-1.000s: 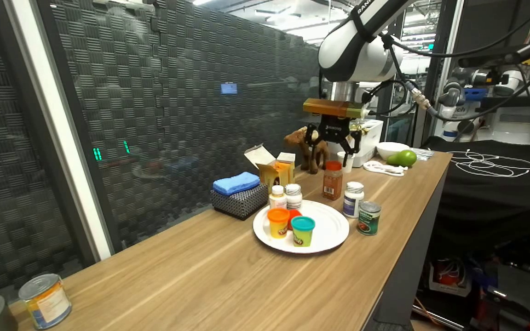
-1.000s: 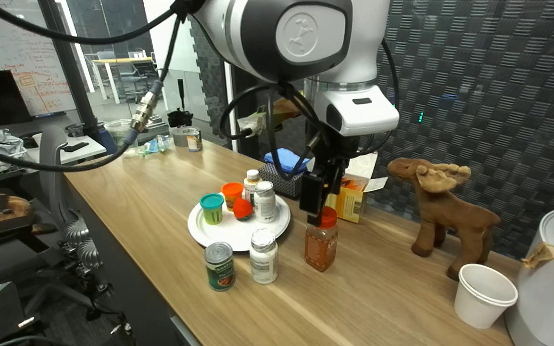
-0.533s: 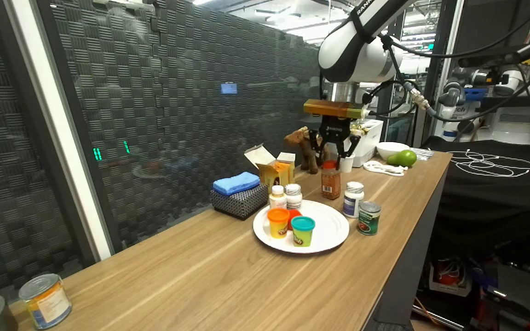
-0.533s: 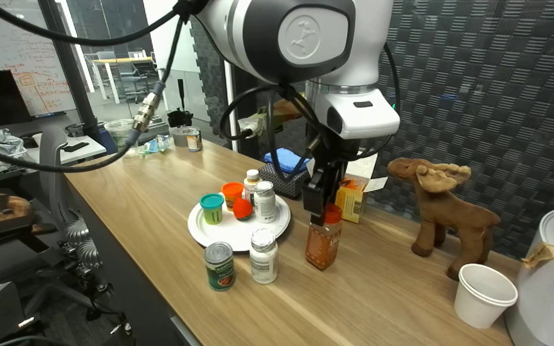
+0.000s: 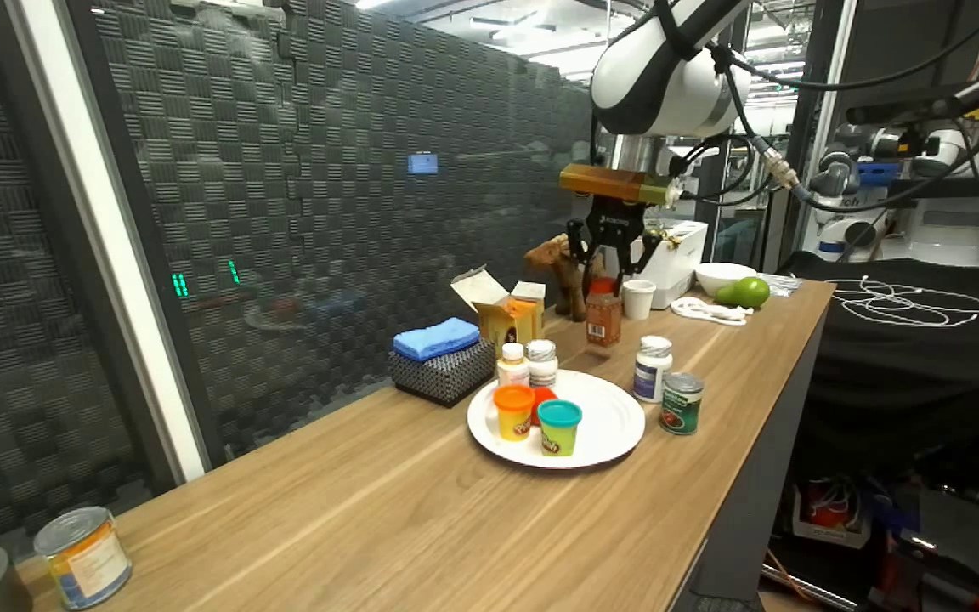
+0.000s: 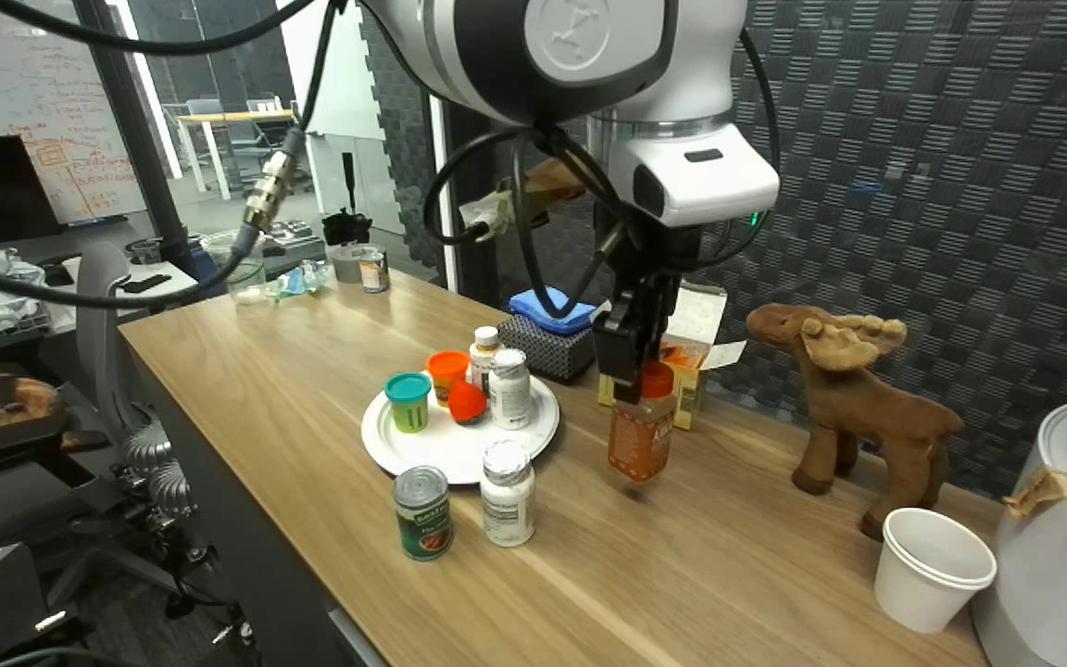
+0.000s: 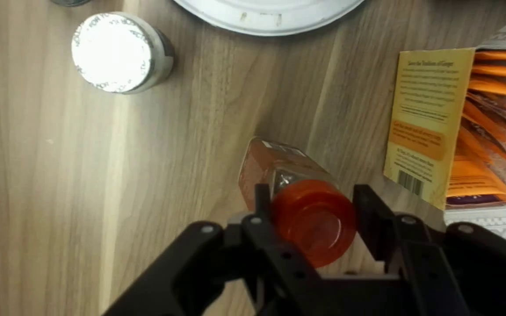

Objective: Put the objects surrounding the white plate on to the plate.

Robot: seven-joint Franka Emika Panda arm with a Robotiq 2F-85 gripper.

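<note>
Probably the task is past halfway: five things sit on the white plate. The gripper clasps the red-capped jar by its top, above the table near the plate; a white bottle and a green can beside the plate likely remain.

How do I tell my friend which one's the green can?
On the wooden table, find the big white plate. Just off its rim, a white bottle and the green can stand side by side. Unlike the white-capped bottle, the can has a metal top and dark green label.
</note>
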